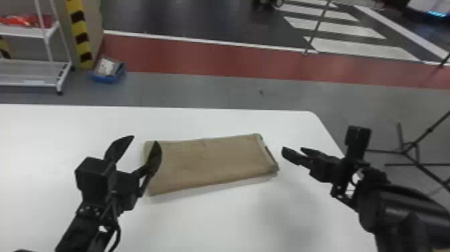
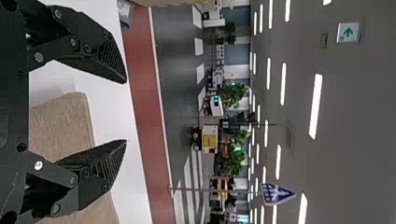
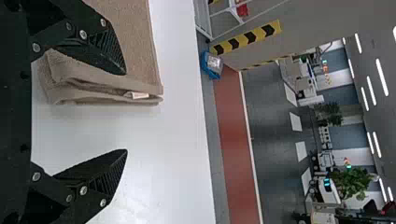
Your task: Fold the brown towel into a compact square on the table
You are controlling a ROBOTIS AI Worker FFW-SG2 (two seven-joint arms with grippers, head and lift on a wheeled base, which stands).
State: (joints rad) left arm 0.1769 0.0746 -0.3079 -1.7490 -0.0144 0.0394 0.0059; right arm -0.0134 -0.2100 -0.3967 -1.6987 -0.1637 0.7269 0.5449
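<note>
"Left gripper (image 1: 143,140), how is it?"
"Fingers apart, at the brown towel's (image 1: 211,161) left end. Right gripper (image 1: 293,149), also spread, near the other end."
"What do the wrist views add?"
"Right: a pale tag (image 3: 136,95) at the towel's layered end. Left: a green-arrow sign (image 2: 348,32)."
"Underneath?"
"White table (image 1: 268,214), towel folded oblong on it; beyond, a red floor strip (image 1: 201,58)."

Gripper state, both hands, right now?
Left hand: open, nothing between its fingers, by the towel's left end.
Right hand: open, holding nothing, off the towel's right end.
</note>
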